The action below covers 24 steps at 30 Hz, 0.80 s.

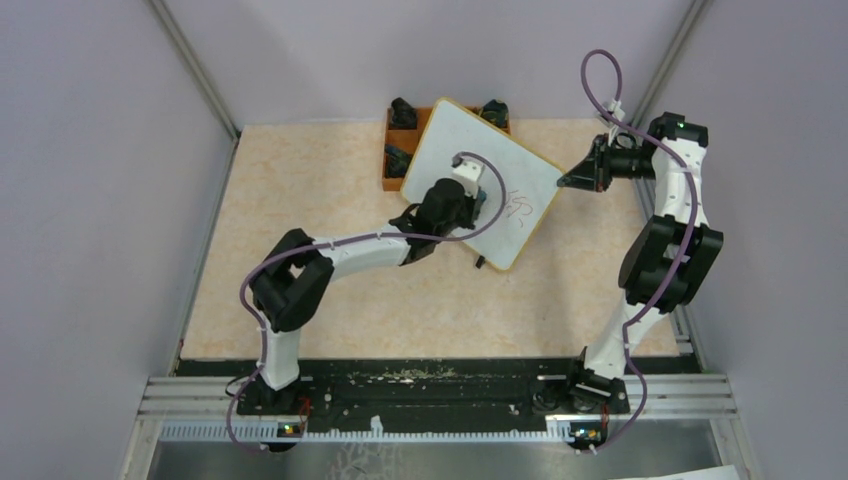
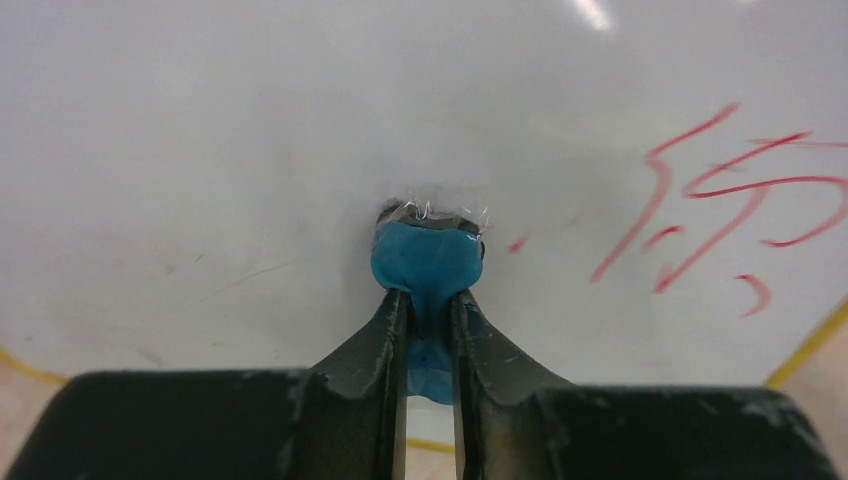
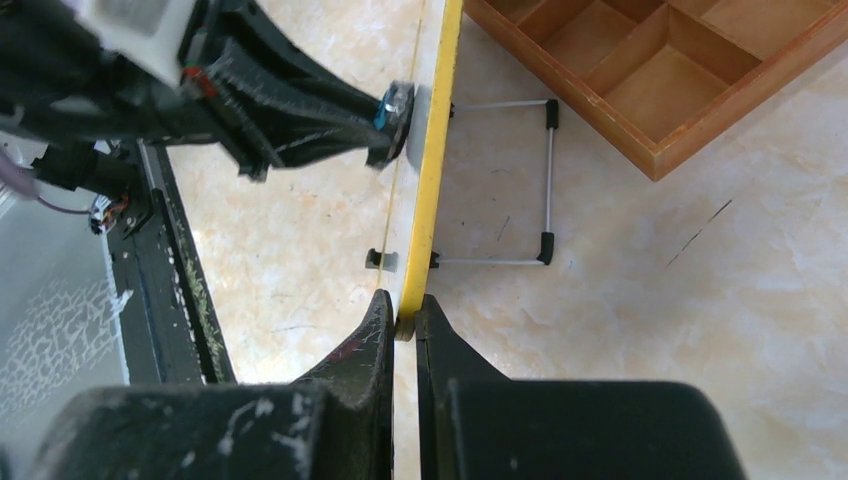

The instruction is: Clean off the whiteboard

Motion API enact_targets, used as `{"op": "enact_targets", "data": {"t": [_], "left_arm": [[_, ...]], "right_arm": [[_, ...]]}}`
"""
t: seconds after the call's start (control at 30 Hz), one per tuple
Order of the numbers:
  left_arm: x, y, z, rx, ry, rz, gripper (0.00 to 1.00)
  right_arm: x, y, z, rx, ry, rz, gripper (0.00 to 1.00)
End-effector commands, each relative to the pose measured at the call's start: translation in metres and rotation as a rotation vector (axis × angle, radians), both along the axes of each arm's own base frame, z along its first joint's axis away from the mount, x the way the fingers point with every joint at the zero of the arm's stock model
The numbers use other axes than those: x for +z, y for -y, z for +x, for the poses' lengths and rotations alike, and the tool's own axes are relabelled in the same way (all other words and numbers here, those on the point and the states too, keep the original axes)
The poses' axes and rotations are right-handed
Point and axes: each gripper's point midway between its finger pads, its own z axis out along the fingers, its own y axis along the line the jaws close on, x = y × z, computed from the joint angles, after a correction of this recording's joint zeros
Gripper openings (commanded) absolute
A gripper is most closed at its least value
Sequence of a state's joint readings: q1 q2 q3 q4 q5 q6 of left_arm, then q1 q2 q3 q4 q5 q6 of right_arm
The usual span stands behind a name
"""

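The whiteboard (image 1: 470, 165), white with a thin yellow frame, stands tilted at the table's middle back. Red handwritten characters (image 2: 735, 205) sit at its right part, also seen from above (image 1: 518, 206). My left gripper (image 2: 428, 300) is shut on a small blue eraser (image 2: 425, 262) and presses it against the board's face, left of the writing. My right gripper (image 3: 404, 325) is shut on the board's yellow edge (image 3: 432, 190) at its right corner (image 1: 560, 181). In the right wrist view the left gripper's fingers (image 3: 300, 105) touch the board with the eraser (image 3: 395, 105).
An orange-brown compartment tray (image 1: 392, 160) stands behind the board, with dark items in it; it also shows in the right wrist view (image 3: 680, 70). The board's wire stand with black feet (image 3: 548, 180) rests on the marbled table.
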<state>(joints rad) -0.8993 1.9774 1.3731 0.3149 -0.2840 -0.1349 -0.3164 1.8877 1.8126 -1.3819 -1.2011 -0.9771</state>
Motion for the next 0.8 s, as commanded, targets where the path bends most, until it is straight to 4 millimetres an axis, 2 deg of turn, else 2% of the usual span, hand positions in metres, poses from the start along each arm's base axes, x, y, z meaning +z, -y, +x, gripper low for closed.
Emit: {"op": "enact_targets", "data": {"t": [0.0,0.07,0.17,0.27,0.37,0.47,0.57,0.67,0.77], "left_arm": [[-0.027,-0.066,0.028,0.125,-0.086,0.028,0.00],[-0.022,-0.075,0.035,0.139,-0.083,0.021,0.00],[-0.015,-0.062,0.032,0.084,-0.084,0.007,0.00],[-0.007,-0.036,0.025,0.028,-0.079,-0.020,0.00],[-0.004,-0.002,0.011,-0.025,-0.071,-0.015,0.00],[-0.001,0.038,-0.010,-0.102,-0.067,-0.025,0.00],[-0.001,0.071,-0.033,-0.161,-0.072,-0.036,0.00],[-0.001,0.094,-0.053,-0.209,-0.074,-0.052,0.00],[-0.004,0.101,-0.058,-0.209,-0.062,-0.043,0.00]], "right_arm": [[-0.017,-0.012,-0.015,0.069,-0.034,-0.071,0.00],[-0.017,-0.012,-0.014,0.069,-0.033,-0.068,0.00],[-0.016,-0.013,-0.013,0.068,-0.033,-0.063,0.00],[-0.016,-0.014,-0.013,0.069,-0.034,-0.059,0.00],[-0.015,-0.015,-0.013,0.071,-0.032,-0.063,0.00],[-0.016,-0.014,-0.015,0.074,-0.033,-0.067,0.00],[-0.015,-0.015,-0.016,0.076,-0.031,-0.070,0.00],[-0.015,-0.015,-0.016,0.075,-0.031,-0.068,0.00],[-0.015,-0.014,-0.016,0.075,-0.032,-0.069,0.00]]}}
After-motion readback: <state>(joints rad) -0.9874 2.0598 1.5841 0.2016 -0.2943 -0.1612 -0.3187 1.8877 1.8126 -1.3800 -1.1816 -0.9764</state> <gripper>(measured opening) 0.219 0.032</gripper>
